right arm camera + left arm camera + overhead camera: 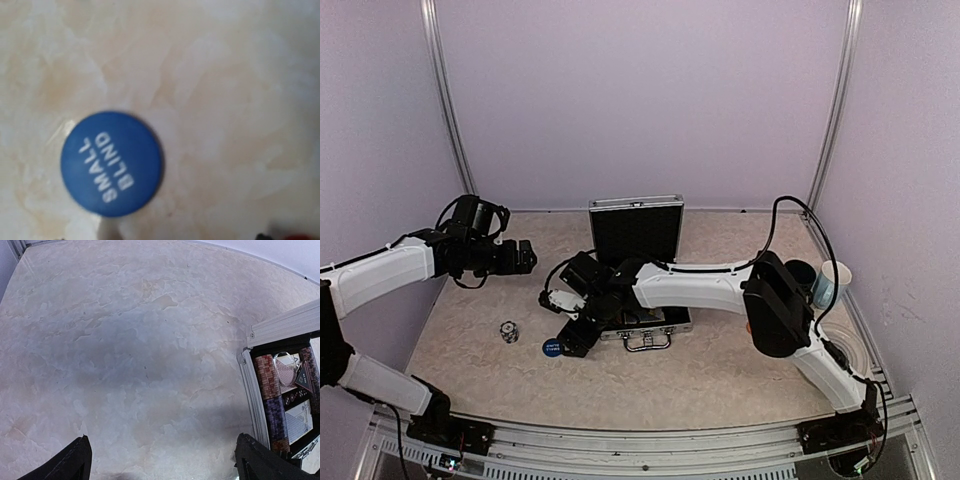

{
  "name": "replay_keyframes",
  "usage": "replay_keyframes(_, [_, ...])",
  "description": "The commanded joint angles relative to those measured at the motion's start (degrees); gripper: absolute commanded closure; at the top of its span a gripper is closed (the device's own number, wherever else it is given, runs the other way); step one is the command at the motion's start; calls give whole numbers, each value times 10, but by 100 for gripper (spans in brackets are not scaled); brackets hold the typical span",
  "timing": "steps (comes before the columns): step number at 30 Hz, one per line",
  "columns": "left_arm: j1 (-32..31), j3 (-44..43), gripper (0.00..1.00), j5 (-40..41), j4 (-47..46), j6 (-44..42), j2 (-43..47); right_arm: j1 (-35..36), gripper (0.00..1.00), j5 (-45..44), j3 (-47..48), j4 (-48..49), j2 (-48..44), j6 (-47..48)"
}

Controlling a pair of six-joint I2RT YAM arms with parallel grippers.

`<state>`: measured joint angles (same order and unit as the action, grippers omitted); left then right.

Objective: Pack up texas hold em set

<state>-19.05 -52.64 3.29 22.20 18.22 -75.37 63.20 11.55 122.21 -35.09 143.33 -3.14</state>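
Your silver case (642, 322) lies open mid-table with its lid (636, 230) standing upright at the back. In the black interior the left wrist view shows a row of red and dark chips (270, 390) along the left wall, with a red-backed deck (287, 374) beside it. The blue round button (111, 164), lettered SMALL BLIND, lies flat on the table (720, 380), outside the case, just off its front left corner. A small stack of black-and-white chips sits further left.

Your right arm reaches across the case, and the right gripper (572, 342) hangs right beside the button; its fingers are well apart. Your left arm is raised at the left side, and the left gripper (162, 442) hangs over bare table, its fingers (75, 462) spread wide and holding nothing. Two mugs (817, 280) stand at the right edge.
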Motion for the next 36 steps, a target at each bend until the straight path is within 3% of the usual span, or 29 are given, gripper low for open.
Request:
replay_keyframes(1, [6,4,1,-13,-16,4,10,14,19,-23,-30,-65,-28,-22])
replay_keyframes(9, [9,7,1,-20,-18,4,11,15,19,-165,-25,-6,-62,3])
replay_keyframes(16, [9,7,1,-18,-17,3,8,15,28,-263,-22,40,-65,79])
replay_keyframes(17, [9,7,1,-17,-18,4,8,15,32,-282,-16,39,-59,90])
replay_keyframes(19, [9,8,1,-17,-20,5,9,15,51,-323,1,34,-41,113])
replay_keyframes(20, [9,10,1,-16,-19,6,10,15,55,-343,6,34,-32,124])
replay_keyframes(27, [9,10,1,-18,-21,7,8,15,50,-423,12,46,14,210])
replay_keyframes(36, [10,10,1,-17,-21,6,7,17,48,-419,16,38,38,275])
